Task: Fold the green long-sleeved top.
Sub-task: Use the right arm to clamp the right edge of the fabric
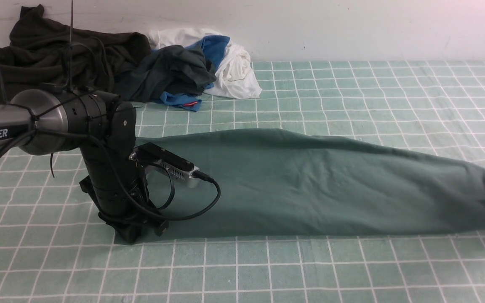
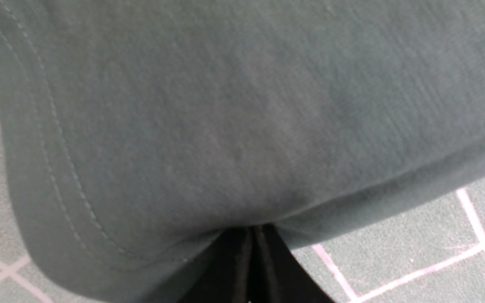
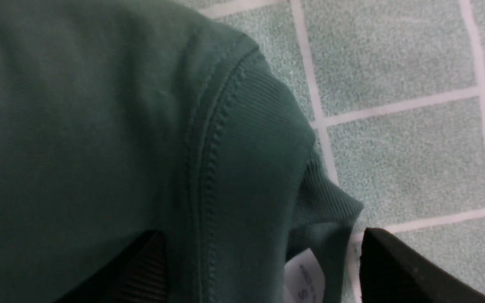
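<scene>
- Green top [image 1: 310, 181] flat on the worktop [image 1: 267, 269], drawn out in a long band from beside the left arm [image 1: 107, 168] to the right edge of the front view; near edge straight, far edge sloping down toward the right.
- Left jaws clenched together on the top's left end, low against the worktop; cloth puckered right at the tips, with a double-stitched hem curving round that corner.
- Right jaws released and wide apart at the top's right end; a ribbed band [image 3: 263, 139] and a white size label [image 3: 305, 273] lying slack between them, one jaw over the cloth, the other over bare worktop.
- Blocking the front view of the top's left corner: the left arm's black lower joints, a small silver-and-black wrist camera [image 1: 175, 168] and a looped black cable [image 1: 209, 198].
- Of the right arm, only a black piece showing at the frame's right edge.
- Heaped at the far left against the white wall [image 1: 352, 25]: a very dark, almost black garment [image 1: 57, 50], well apart from the top.
- Just beside that heap: a grey-green garment [image 1: 171, 71] tangled with blue cloth [image 1: 215, 48] and white cloth [image 1: 236, 69], also well apart from the top.
- Top: soft matte knit in muted sage, only a few shallow creases; fine ribbing joined by a chain-like seam.
- Worktop cover: fuzzy pale green, with a grid of thin white lines.
- Arm: smooth grey metal barrel lettered "PiPER", joints black.
</scene>
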`<state>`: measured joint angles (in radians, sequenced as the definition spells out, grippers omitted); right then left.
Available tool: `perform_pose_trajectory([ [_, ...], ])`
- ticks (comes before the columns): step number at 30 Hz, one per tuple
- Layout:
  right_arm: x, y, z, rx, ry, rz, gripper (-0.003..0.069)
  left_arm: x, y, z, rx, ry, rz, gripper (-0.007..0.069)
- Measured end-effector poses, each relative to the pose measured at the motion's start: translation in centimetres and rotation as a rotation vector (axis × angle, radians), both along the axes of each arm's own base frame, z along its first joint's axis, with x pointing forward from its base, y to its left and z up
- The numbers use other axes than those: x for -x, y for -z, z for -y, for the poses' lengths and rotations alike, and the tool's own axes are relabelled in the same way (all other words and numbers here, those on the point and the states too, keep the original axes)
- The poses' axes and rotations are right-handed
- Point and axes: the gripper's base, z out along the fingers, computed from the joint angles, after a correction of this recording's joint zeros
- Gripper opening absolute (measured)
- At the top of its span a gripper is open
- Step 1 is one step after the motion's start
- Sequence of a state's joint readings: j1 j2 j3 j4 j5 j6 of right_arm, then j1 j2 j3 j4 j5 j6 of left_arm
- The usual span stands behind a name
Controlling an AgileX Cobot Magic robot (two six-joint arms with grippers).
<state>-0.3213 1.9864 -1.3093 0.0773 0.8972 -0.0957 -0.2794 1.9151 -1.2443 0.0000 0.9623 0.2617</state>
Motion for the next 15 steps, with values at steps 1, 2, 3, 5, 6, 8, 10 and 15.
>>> perform_pose_trajectory([
  [1, -0.05, 0.37, 0.01, -0.003, 0.001, -0.007, 0.0562, 0.00, 0.00, 0.00, 0.000, 0.000, 0.000, -0.0003],
  [2, -0.08, 0.47, 0.01, -0.004, 0.002, -0.007, 0.0555, 0.00, 0.00, 0.00, 0.000, 0.000, 0.000, -0.0003],
  [3, -0.10, 0.50, 0.01, -0.005, 0.002, -0.006, 0.0548, 0.00, 0.00, 0.00, 0.000, 0.000, 0.000, -0.0003],
  [5, -0.11, 0.50, 0.00, -0.006, 0.003, -0.004, 0.0512, 0.00, 0.00, 0.00, 0.000, 0.000, 0.000, -0.0003],
  [6, -0.12, 0.50, -0.02, -0.009, 0.002, -0.003, 0.0468, 0.00, 0.00, 0.00, 0.000, 0.000, 0.000, -0.0003],
  [8, -0.13, 0.50, -0.05, -0.011, 0.000, -0.002, 0.0419, 0.00, 0.00, 0.00, 0.000, 0.000, 0.000, -0.0003],
  [10, -0.16, 0.49, -0.12, -0.016, -0.012, 0.001, 0.0293, 0.00, 0.00, 0.00, 0.000, 0.000, 0.000, -0.0003],
  [15, -0.08, -0.24, -0.12, 0.002, -0.044, 0.015, 0.0046, 0.07, -0.48, -0.02, 0.003, 0.000, 0.011, -0.0003],
])
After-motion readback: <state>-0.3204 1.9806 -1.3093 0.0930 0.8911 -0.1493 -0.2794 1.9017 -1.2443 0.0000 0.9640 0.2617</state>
